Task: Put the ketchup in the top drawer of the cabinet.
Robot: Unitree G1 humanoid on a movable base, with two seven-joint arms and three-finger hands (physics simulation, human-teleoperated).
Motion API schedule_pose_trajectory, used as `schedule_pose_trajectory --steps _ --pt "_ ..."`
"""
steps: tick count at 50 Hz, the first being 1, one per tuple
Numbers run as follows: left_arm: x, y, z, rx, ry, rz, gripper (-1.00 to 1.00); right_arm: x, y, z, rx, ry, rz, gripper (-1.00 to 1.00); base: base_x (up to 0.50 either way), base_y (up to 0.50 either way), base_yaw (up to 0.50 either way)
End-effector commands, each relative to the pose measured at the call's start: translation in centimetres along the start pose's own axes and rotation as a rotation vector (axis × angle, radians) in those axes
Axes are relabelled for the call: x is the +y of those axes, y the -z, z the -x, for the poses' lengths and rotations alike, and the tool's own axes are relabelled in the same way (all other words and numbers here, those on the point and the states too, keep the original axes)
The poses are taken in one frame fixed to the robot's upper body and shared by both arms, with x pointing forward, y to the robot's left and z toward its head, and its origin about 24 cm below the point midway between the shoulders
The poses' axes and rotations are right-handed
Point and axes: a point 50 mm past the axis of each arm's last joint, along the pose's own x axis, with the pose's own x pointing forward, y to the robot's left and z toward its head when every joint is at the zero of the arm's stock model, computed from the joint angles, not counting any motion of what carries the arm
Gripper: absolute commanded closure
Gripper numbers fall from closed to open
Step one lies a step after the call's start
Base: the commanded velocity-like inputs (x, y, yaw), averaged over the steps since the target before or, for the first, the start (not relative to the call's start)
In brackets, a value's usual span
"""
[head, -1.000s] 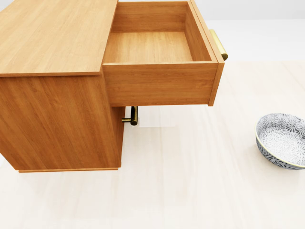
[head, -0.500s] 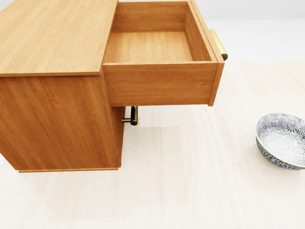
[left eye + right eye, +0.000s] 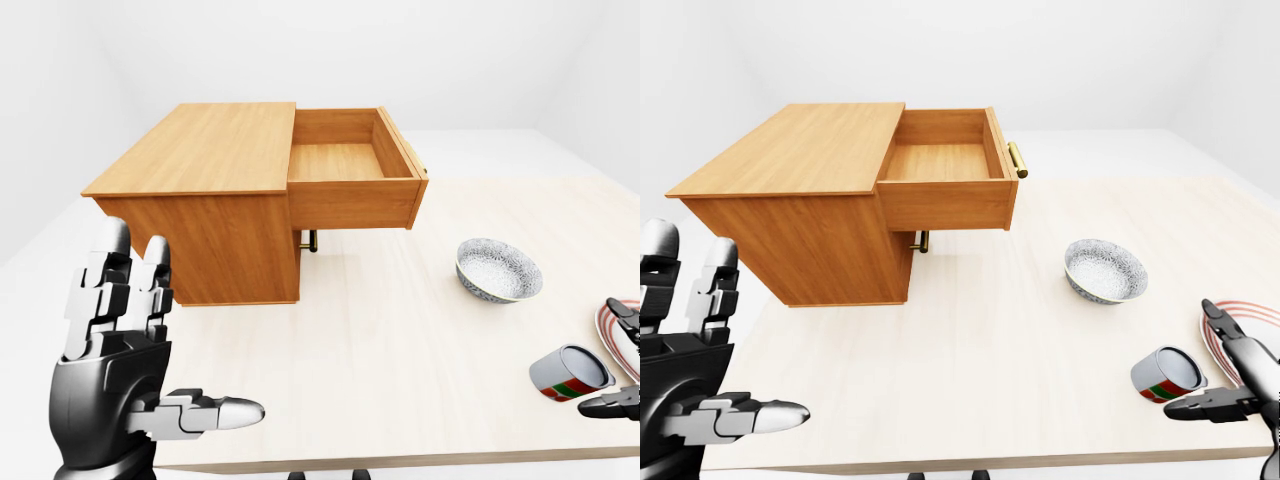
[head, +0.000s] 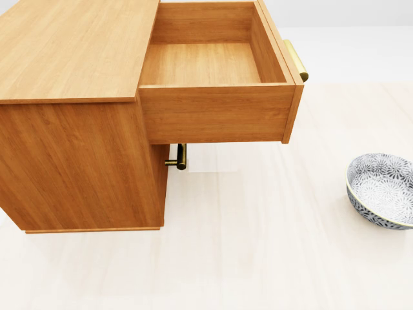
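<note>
Ketchup: not identifiable in any view; the only candidate is a red-green-white can [image 3: 1168, 376] lying on its side at the table's [image 3: 400, 340] lower right, just beside the right hand [image 3: 1240, 390], whose fingers stand spread, grasping nothing. Left hand [image 3: 120, 370] is raised, open, empty. Top drawer [image 4: 213, 61] is pulled out and bare; opening done, pick and placement remain. Count: one cabinet [image 3: 200, 190], one bowl [image 3: 498, 269], one plate [image 3: 1265, 325], one can.

In the left-eye view, the cabinet [image 3: 215, 200] stands upper left on the surface [image 3: 380, 360], its top drawer [image 3: 350, 165] pulled out rightward. A bowl [image 3: 498, 270] sits right of centre, a can [image 3: 570, 373] lower right beside a plate [image 3: 618, 335].
</note>
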Motion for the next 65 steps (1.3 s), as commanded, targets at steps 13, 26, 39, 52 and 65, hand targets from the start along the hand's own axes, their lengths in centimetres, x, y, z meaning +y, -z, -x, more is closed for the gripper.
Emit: schedule_pose_trajectory --steps 13,26,39,52,65 --pt "-0.1 0.4 0.0 0.016 0.002 0.003 -1.0 1.1 0.8 -0.7 0.03 -0.059 -0.022 -1.0 0.0 0.0 0.0" --pt "-0.1 0.2 0.0 0.012 0.0 -0.001 -1.0 2.1 2.7 -1.4 0.086 -0.124 -0.105 -1.0 0.0 0.0 0.0" --pt "-0.1 0.4 0.0 0.017 -0.004 -0.002 -1.0 2.6 4.1 -1.4 0.112 -0.159 -0.17 -1.0 0.0 0.0 0.0" --pt "-0.1 0.3 0.0 0.016 0.0 -0.001 -1.0 2.5 2.8 -0.7 0.068 -0.127 -0.116 1.0 0.0 0.0 0.0" --pt "-0.1 0.3 0.0 0.015 0.0 0.0 -1.0 1.9 -0.6 -0.1 -0.035 -0.052 -0.004 1.0 0.0 0.0 0.0"
